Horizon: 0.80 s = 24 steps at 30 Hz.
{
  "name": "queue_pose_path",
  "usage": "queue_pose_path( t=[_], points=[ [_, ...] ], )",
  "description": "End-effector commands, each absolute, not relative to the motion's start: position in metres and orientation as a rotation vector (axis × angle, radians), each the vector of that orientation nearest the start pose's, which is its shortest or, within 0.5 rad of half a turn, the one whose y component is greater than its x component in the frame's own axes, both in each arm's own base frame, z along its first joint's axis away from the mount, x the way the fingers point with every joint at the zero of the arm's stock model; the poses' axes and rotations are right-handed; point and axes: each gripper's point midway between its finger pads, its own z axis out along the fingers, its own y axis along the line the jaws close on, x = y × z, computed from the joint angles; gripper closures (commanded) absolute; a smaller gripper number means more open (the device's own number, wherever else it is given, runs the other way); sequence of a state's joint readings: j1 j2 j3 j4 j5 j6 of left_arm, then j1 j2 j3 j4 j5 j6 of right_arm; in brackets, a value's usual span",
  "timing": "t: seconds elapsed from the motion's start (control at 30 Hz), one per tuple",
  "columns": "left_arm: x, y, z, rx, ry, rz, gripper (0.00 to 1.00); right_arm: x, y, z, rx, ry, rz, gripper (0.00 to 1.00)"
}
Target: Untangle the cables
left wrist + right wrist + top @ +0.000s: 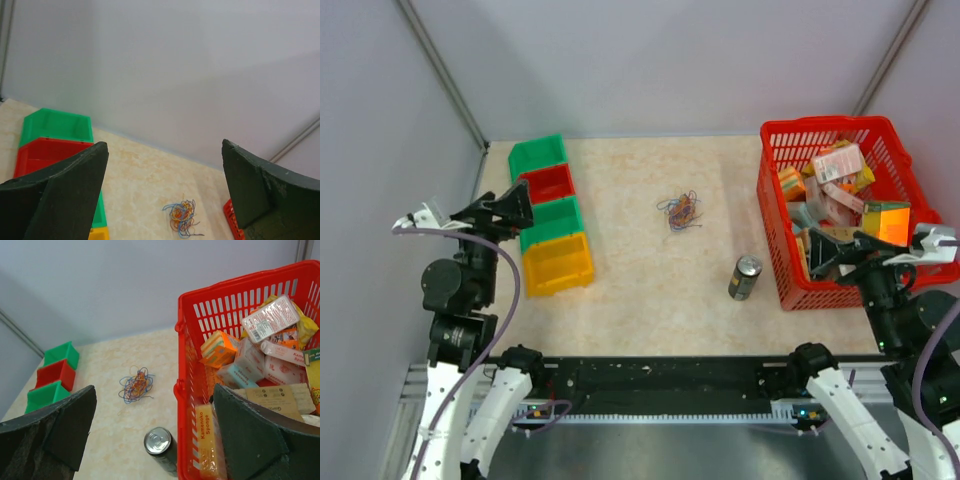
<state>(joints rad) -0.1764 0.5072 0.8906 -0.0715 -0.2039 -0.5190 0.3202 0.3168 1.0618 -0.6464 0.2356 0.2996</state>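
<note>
Our left gripper and right gripper gape fully, holding nothing; the cables lie well beyond both, seemingly one tangled clump.

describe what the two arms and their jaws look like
Both the left arm and right arm have black joint housings on white lower links, each trailed by a lilac-grey hose. The jaws are dark, wedge-shaped plates with a matte surface.
</note>
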Motion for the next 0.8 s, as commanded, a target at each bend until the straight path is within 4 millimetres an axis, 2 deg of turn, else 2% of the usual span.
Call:
queue_pose_path(
  t=[0.0,0.1,0.17,0.3,0.4,0.5,0.67,0.77],
  points=[
    [0.246,-0.058,0.438,-0.213,1.173,-0.559,0.01,0.174,0.025,0.389,0.181,1.522,0.306,0.01],
    [0.252,-0.077,0.431,-0.124,1.215,-0.601,0.01,0.182,0.035,0.390,0.138,1.542,0.329,0.01],
    [0.257,-0.085,0.425,-0.093,1.256,-0.620,0.01,0.189,0.050,0.390,0.075,1.562,0.371,0.01],
    [0.261,-0.101,0.419,-0.029,1.291,-0.666,0.01,0.214,0.098,0.383,-0.040,1.675,0.558,0.01],
    [0.259,-0.103,0.418,-0.009,1.288,-0.671,0.01,0.228,0.136,0.377,-0.077,1.724,0.717,0.01],
    [0.261,-0.103,0.412,-0.017,1.304,-0.669,0.02,0.233,0.171,0.371,-0.115,1.732,0.722,0.01],
    [0.262,-0.103,0.411,-0.035,1.312,-0.676,0.03,0.232,0.255,0.333,-0.324,1.855,0.651,0.01],
    [0.265,-0.093,0.408,-0.085,1.326,-0.636,0.04,0.238,0.284,0.296,-0.442,1.932,0.560,0.01]
  ],
)
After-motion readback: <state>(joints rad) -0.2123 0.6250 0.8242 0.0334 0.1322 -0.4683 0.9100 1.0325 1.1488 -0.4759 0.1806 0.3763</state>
